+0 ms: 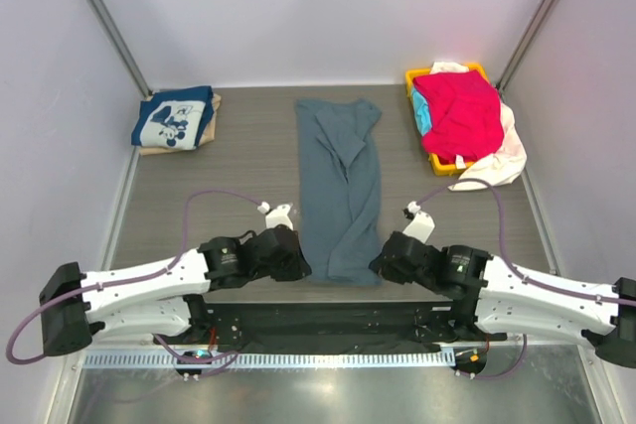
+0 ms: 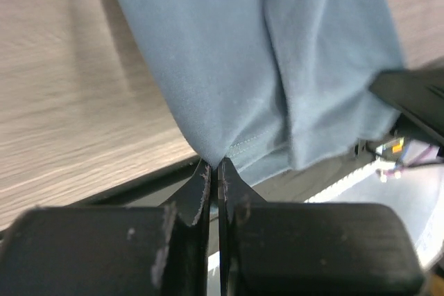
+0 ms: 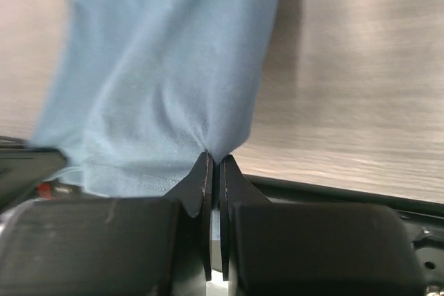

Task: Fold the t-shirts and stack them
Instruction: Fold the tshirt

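Observation:
The slate blue-grey t-shirt (image 1: 341, 186) lies as a long narrow strip down the table's middle, sides folded in. My left gripper (image 1: 301, 267) is shut on its near left corner, seen in the left wrist view (image 2: 214, 162) with the cloth (image 2: 229, 67) pinched between the jaws. My right gripper (image 1: 378, 265) is shut on the near right corner, seen in the right wrist view (image 3: 214, 157) with the cloth (image 3: 166, 60). A folded navy t-shirt with white cartoon print (image 1: 174, 116) rests on a tan one (image 1: 212, 118) at the far left.
A yellow basket (image 1: 415, 78) at the far right holds a red shirt (image 1: 460, 112), a turquoise one (image 1: 421, 114) and a cream one (image 1: 507, 151) spilling over its side. Purple cables (image 1: 214, 196) loop over both arms. The table's black front edge (image 1: 318, 320) lies just behind the grippers.

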Tool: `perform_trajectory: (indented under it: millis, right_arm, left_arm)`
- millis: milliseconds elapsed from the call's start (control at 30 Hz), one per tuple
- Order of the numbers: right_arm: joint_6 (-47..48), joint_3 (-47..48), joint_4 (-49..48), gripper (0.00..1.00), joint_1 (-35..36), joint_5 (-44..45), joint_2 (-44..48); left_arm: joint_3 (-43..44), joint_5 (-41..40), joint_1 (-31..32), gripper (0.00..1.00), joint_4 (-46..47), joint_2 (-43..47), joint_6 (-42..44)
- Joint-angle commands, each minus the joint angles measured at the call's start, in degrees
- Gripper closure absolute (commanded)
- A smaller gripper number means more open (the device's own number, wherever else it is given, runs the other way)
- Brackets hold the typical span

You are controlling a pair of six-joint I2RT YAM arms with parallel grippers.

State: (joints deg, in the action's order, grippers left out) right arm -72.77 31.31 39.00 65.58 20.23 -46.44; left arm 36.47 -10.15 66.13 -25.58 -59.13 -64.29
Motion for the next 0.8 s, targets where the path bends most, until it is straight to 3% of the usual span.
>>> perform_trajectory:
  millis: [0,167,367,767]
  right_arm:
    - [1.6,8.7,11.5,0.99,-0.1,11.0,-0.5]
    - [10.4,16.4,11.5,0.99,-5.5,15.1,-7.2]
    - [23.8,21.5,3.9,0.99,-19.8,9.9,-13.3]
    - [36.9,29.0,-7.2,0.99,-33.8,1.0,-31.7]
  left_arm:
    - [7.7,-10.8,0.1,1.00,-14.6,0.8,2.1]
    - [19.7,-15.0,-4.9,1.00,-20.2,-3.9,9.5]
    - [24.8,-9.7,-15.9,1.00,-15.6,-10.1,17.4]
    - [37.6,-1.1,-29.5,1.00,-11.2,-28.5,25.8]
